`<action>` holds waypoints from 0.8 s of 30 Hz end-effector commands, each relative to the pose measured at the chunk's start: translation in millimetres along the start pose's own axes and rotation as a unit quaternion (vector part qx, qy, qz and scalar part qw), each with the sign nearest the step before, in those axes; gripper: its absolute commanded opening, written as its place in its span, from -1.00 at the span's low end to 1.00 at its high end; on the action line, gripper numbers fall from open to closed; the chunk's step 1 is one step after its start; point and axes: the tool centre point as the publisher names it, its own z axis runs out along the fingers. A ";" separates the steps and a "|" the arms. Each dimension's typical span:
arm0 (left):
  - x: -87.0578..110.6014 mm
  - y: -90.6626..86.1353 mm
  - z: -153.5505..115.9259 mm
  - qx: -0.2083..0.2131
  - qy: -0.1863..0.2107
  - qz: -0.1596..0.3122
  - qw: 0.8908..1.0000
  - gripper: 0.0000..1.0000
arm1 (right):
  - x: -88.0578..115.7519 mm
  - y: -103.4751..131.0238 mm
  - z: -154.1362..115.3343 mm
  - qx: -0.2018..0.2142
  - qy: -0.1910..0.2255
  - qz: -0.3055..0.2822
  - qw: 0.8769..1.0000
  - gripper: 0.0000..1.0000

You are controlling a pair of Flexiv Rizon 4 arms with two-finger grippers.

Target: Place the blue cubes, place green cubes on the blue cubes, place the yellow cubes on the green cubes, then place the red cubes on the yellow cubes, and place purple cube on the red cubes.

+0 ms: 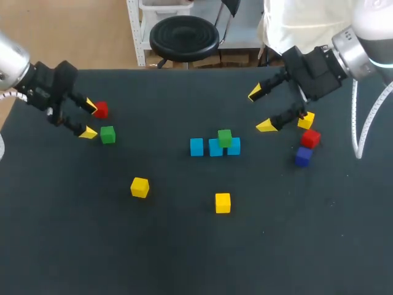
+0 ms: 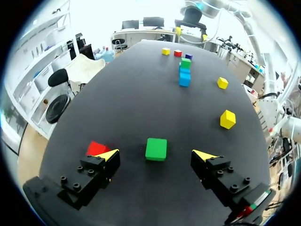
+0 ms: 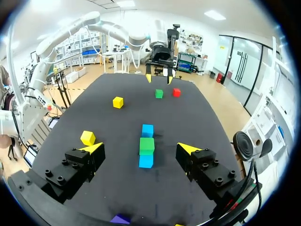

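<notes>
Since the centre blue cubes (image 1: pixel 196 147) lack a second green, the left gripper (image 1: pixel 90 119) hangs open by the green cube (image 1: pixel 107 134), middle left; the right gripper (image 1: pixel 260 109) stands open.

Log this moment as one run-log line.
stack: top green cube on blue cubes | left pincer: open, at loose green cube | right pincer: open, empty
</notes>
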 end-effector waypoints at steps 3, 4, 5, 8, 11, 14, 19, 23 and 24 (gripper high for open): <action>4.0 5.0 11.8 0.007 0.002 -0.014 1.000 1.00 | -0.2 0.1 0.1 0.000 0.000 0.000 1.000 1.00; 5.1 4.9 13.7 0.007 0.002 -0.014 1.000 1.00 | -0.2 0.1 0.1 0.000 0.000 0.000 1.000 1.00; 6.0 4.8 15.5 0.008 0.003 -0.016 1.000 1.00 | -0.2 0.1 0.1 0.000 0.000 0.000 1.000 1.00; 7.3 4.5 20.3 0.010 0.002 -0.021 1.000 1.00 | -0.2 0.1 0.1 0.000 0.000 0.000 1.000 1.00; 11.6 7.8 26.0 0.013 0.002 -0.028 1.000 1.00 | -0.2 0.1 0.1 0.000 0.000 0.000 1.000 1.00; 17.2 13.0 29.1 0.017 0.001 -0.039 0.999 1.00 | -0.2 0.1 0.1 0.000 0.000 0.000 1.000 1.00; 16.0 14.0 30.0 0.018 0.005 -0.035 0.999 1.00 | -0.2 0.1 0.1 0.000 0.000 0.000 1.000 1.00; 13.9 15.6 33.1 0.021 0.003 -0.030 0.999 1.00 | -0.2 0.1 0.1 0.000 0.000 0.000 1.000 1.00; 12.7 16.5 33.4 0.021 0.003 -0.029 0.999 1.00 | -0.2 0.1 0.1 0.000 0.000 0.000 1.000 1.00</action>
